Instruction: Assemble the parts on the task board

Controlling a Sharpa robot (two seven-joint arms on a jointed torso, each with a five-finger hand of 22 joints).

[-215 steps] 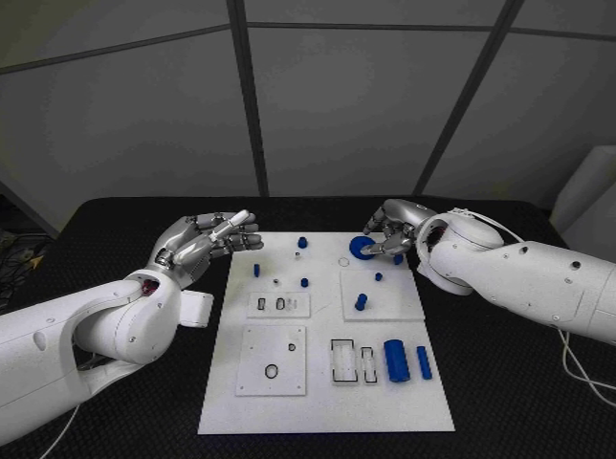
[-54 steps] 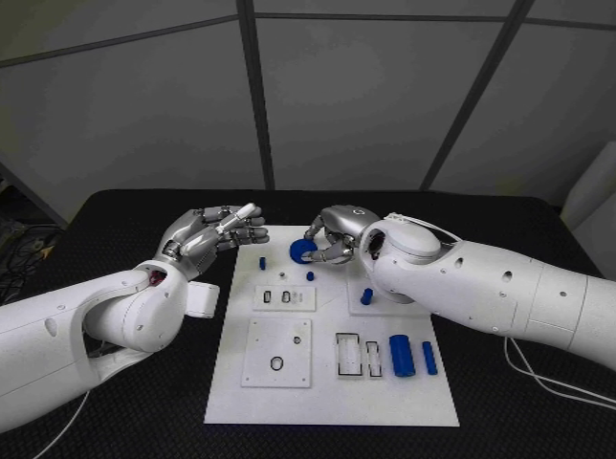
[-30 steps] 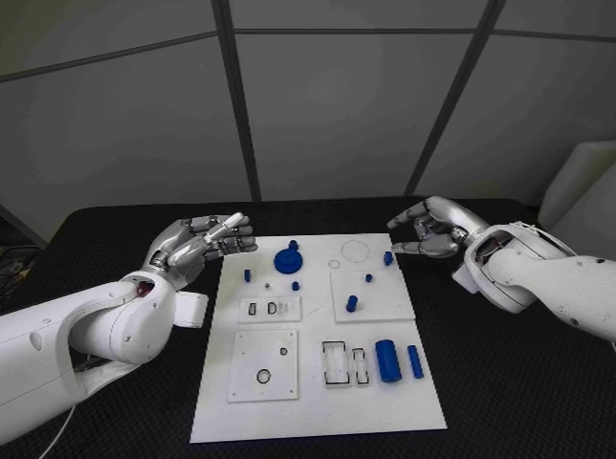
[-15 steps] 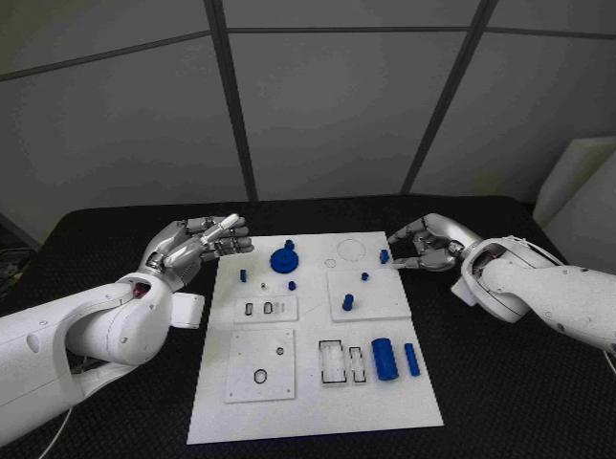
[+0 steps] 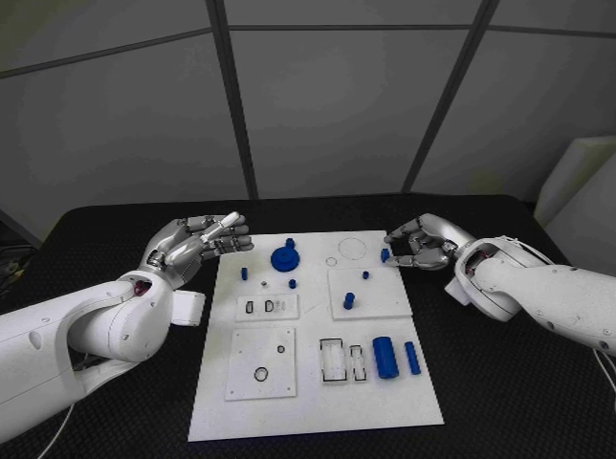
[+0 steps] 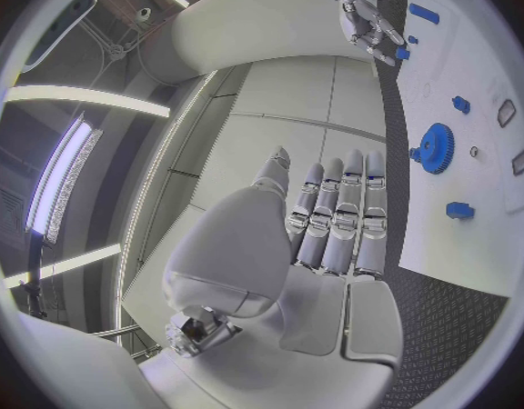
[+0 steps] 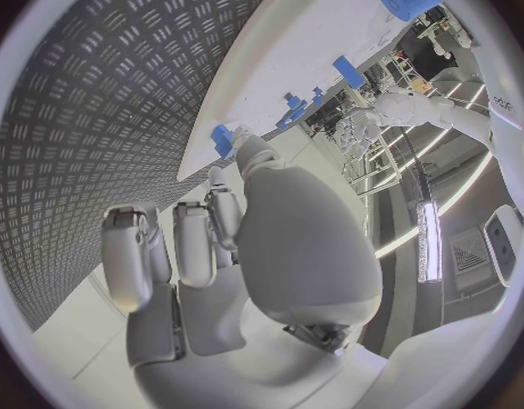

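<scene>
One white board (image 5: 322, 402) lies mid-table, carrying one blue gear (image 5: 285, 258) near its far edge, two blue cylinders (image 5: 385, 358) side by side toward its right edge, and several small blue pegs. The left hand (image 5: 194, 244) hovers off the board's far left corner, fingers together, holding nothing. The right hand (image 5: 421, 245) sits at the far right edge, fingertips (image 7: 253, 154) open by a small blue peg (image 7: 222, 139), not yet closed on it. Bare black table (image 5: 529, 402) lies on both sides.

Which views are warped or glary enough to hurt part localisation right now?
Head view: no visible bending, even light, task board and blue gear crisp. Left wrist view: strong fisheye, the board edge curves, bright ceiling strips glare, left hand blocks the middle. Right wrist view: same bending, right hand fills the centre, small blue part by its fingers slightly soft.
</scene>
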